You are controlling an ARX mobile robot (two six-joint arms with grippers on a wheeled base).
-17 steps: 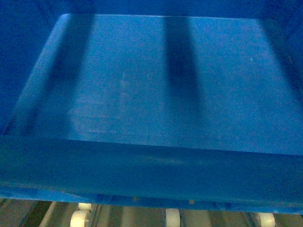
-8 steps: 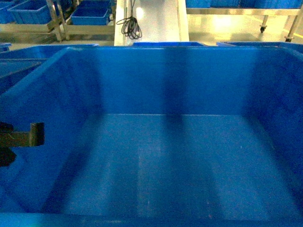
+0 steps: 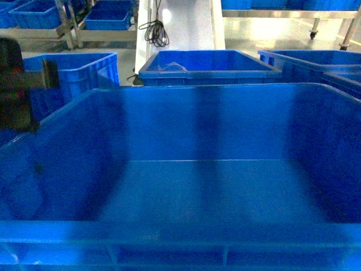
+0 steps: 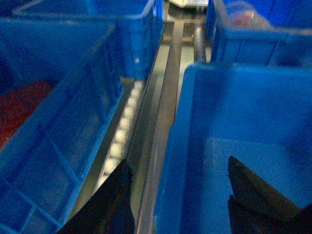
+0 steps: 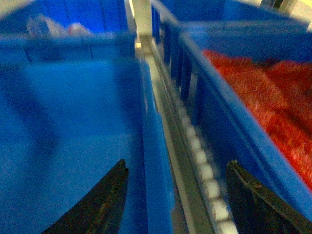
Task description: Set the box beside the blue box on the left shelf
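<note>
The box (image 3: 197,186), a large open-top blue crate, fills the head view with its floor bare. My left gripper (image 4: 178,161) is open and straddles the box's left wall (image 4: 180,146), one finger outside over the roller track and one inside. My right gripper (image 5: 176,162) is open too, straddling the right wall (image 5: 156,161) in the same way. A dark part of the left arm (image 3: 17,84) shows at the upper left. Another blue box (image 4: 58,107) stands close on the left across the track.
Roller tracks (image 4: 124,126) (image 5: 202,156) run along both sides of the box. A blue crate of red material (image 5: 253,87) sits close on the right. More blue crates (image 3: 208,68) (image 3: 73,70) (image 3: 316,59) stand beyond, with metal racks (image 3: 67,25) farther back.
The box has gone from raised and tipped toward the head camera to lowered and level, bringing the far crates into sight. The left arm has climbed from mid left to upper left.
</note>
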